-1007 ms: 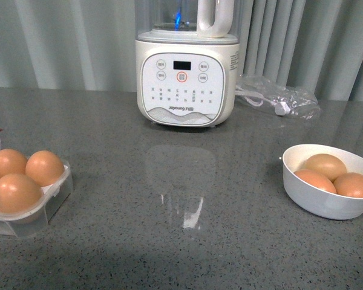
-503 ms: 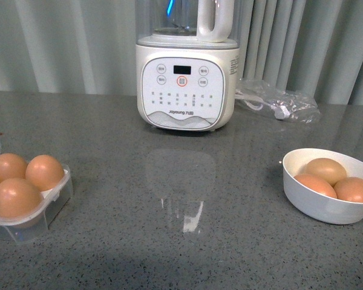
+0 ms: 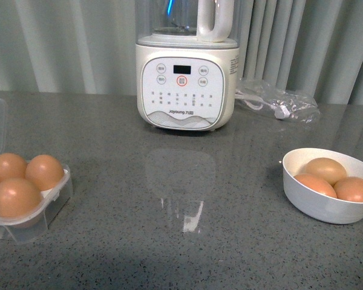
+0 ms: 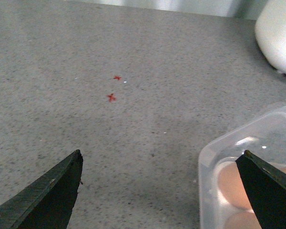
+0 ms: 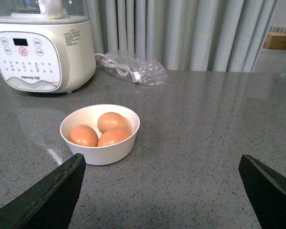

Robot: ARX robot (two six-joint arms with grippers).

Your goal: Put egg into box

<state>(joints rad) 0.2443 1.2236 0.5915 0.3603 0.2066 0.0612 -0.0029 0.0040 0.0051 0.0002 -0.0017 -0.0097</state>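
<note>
Orange-brown eggs (image 3: 16,196) sit in the box (image 3: 54,196) at the table's (image 3: 169,254) left edge, their long axes hard to tell. Three more lie on their sides in the bowl (image 3: 317,205) far right. Left gripper (image 4: 164,191) and right gripper (image 5: 162,191) gape wide, empty.

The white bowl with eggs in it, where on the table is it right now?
In the front view the white bowl sits at the table's right edge, holding three eggs. It is nearer than the plastic bag and to the right of the white appliance.
</note>
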